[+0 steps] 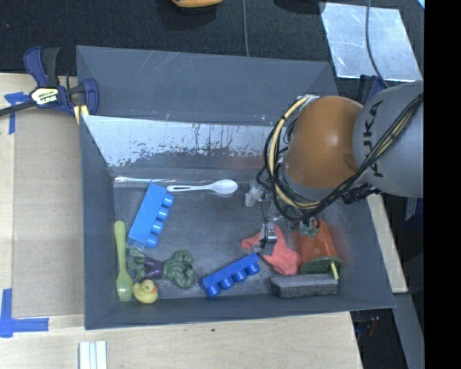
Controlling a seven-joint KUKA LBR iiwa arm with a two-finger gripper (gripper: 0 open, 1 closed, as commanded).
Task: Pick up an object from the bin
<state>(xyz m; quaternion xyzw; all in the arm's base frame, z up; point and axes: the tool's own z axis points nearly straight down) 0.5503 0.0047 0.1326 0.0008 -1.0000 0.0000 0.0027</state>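
Matt metal bin point(216, 86) (back wall scuffed); glossy plastic spoon point(216, 188); rough grey sponge point(302, 286).

my orange wrist cover point(320, 140) hiding most of my gripper point(270, 236), orange thing point(318, 245) half under my cables point(276, 155), my arm point(395, 140) cut off on the right, yellowish thing point(196, 2) clipped by the top edge

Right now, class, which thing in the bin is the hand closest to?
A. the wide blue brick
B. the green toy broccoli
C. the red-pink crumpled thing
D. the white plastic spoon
C: the hand hangs right at the red-pink crumpled thing, beside the grey sponge in the right part of the bin; the other three lie well off to its left.
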